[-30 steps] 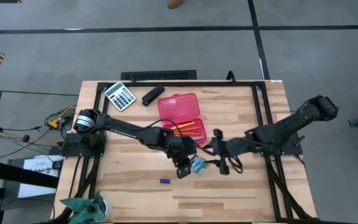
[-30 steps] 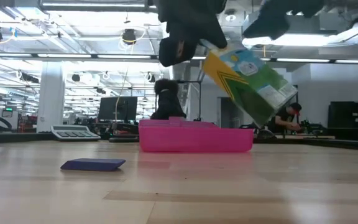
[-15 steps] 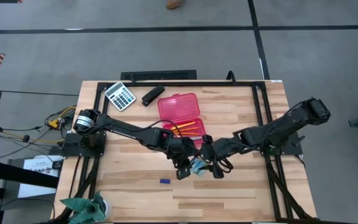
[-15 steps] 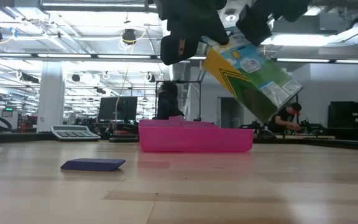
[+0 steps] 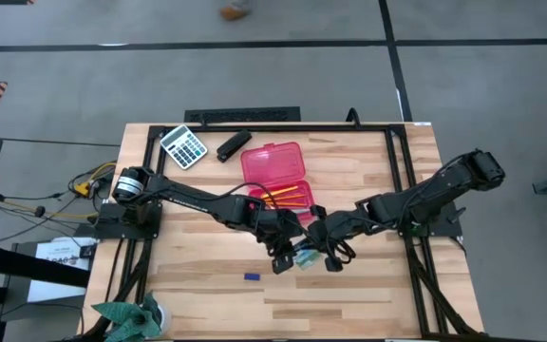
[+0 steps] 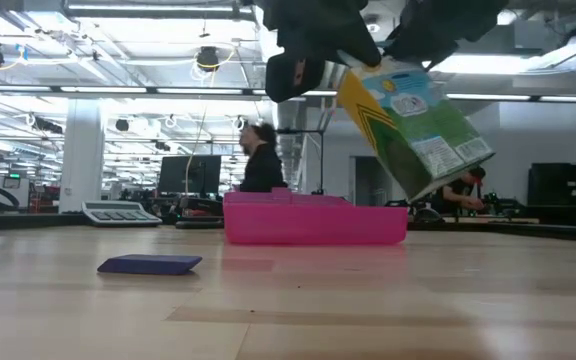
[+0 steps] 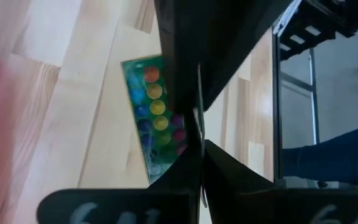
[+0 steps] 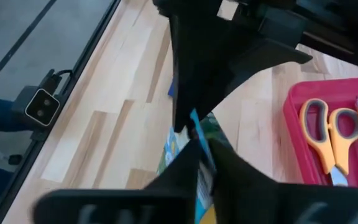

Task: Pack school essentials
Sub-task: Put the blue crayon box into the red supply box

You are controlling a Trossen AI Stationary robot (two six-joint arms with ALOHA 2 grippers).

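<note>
A green-and-white packet (image 6: pixel 413 125) hangs tilted above the table's middle, in front of the open pink case (image 5: pixel 275 176). Both grippers are at its top: my left gripper (image 5: pixel 281 255) comes from the left and my right gripper (image 5: pixel 323 249) from the right. In the case lie yellow-handled scissors (image 8: pixel 328 134) and orange pencils (image 5: pixel 292 196). A tiny blue piece (image 5: pixel 252 277) lies flat on the wood nearer the front edge. My left gripper pinches the packet's upper corner (image 7: pixel 180 127) between its two fingers, slanting down from the table's left. The packet hangs below it, tilted, clear of the table. My right gripper is closing its two fingers on the packet's top edge (image 8: pixel 188 134), slanting down from the table's right. The packet's lower end (image 6: pixel 423 180) hangs free above the wood.
A grey calculator (image 5: pixel 183 145) and a black stapler (image 5: pixel 233 144) sit at the far left, behind the case. A green cloth (image 5: pixel 126 318) lies at the near left corner. A black frame (image 5: pixel 397 180) runs along the table's sides. People show in the room behind.
My right gripper has moved toward the table's left and slightly down to the hanging packet, and is closing on its top edge. The packet has stayed aloft in my left gripper, shifting slightly in its tilt.
</note>
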